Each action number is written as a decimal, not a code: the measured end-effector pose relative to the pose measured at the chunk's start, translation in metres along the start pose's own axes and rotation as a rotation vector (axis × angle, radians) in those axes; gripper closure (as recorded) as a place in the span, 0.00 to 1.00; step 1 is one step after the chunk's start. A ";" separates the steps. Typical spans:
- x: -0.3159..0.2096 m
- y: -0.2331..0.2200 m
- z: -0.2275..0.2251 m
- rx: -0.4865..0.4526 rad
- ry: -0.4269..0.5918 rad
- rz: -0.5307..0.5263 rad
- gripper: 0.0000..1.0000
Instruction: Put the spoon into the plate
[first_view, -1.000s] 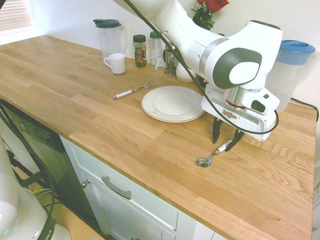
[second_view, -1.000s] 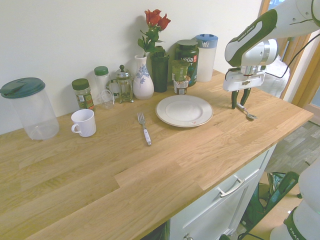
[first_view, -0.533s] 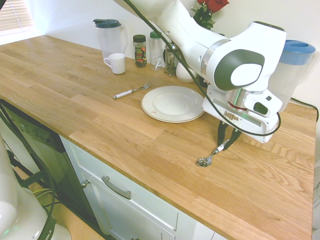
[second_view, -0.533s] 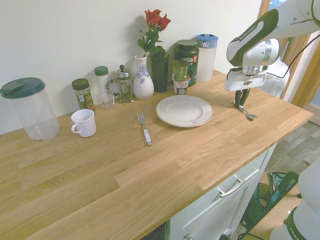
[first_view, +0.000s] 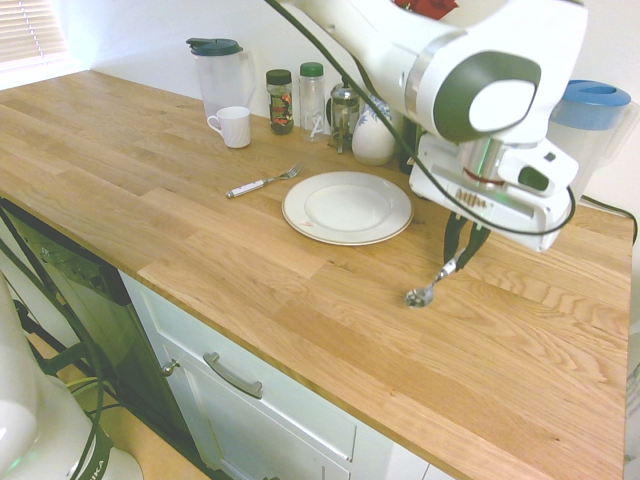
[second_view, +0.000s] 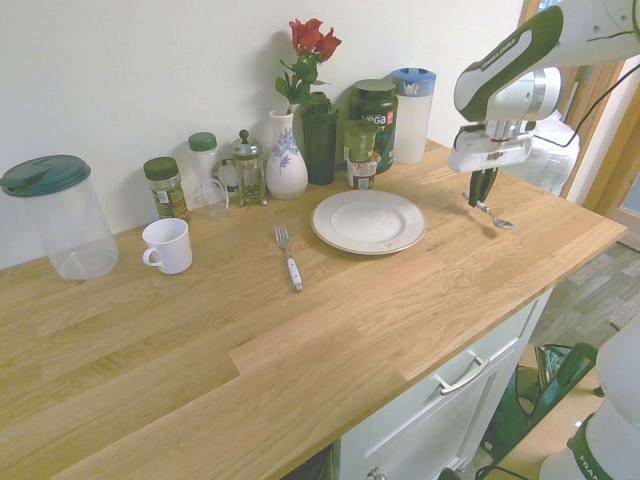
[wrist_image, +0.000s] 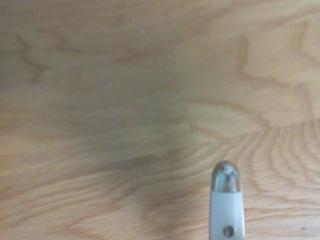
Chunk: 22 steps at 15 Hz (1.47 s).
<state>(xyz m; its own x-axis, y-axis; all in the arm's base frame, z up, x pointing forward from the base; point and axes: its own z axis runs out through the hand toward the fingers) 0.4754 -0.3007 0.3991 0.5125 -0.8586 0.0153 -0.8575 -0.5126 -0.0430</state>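
Your gripper (first_view: 462, 243) is closed on the spoon (first_view: 428, 285), pinching its white handle between the dark fingers. The spoon hangs tilted, bowl end lowest, and in the second exterior view it (second_view: 494, 215) looks lifted clear of the counter (first_view: 120, 170), with a small shadow under it; you cannot tell from the first exterior view whether the bowl touches the wood. The wrist view shows the spoon's handle end (wrist_image: 226, 200) rising over bare wood grain.

The plate (first_view: 347, 207) sits on the counter, well apart from the spoon, on the side toward the fork (first_view: 262, 182). In the second exterior view the gripper (second_view: 481, 187) is beyond the plate's (second_view: 368, 221) right rim, not over it.

The fork lies flat just beside the plate on its far side from the gripper. A white mug (first_view: 233, 126), a clear jug (first_view: 220, 73), jars (first_view: 281, 100) and a vase (second_view: 286, 155) with a rose stand along the wall behind.
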 end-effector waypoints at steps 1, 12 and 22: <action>-0.009 -0.013 -0.022 0.016 0.004 -0.023 1.00; -0.139 -0.204 0.013 -0.013 -0.011 -0.135 1.00; -0.140 -0.219 0.046 -0.016 -0.014 -0.146 0.00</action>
<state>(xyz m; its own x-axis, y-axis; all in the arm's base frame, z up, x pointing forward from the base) 0.5938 -0.0682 0.3604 0.6324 -0.7746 0.0058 -0.7743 -0.6323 -0.0253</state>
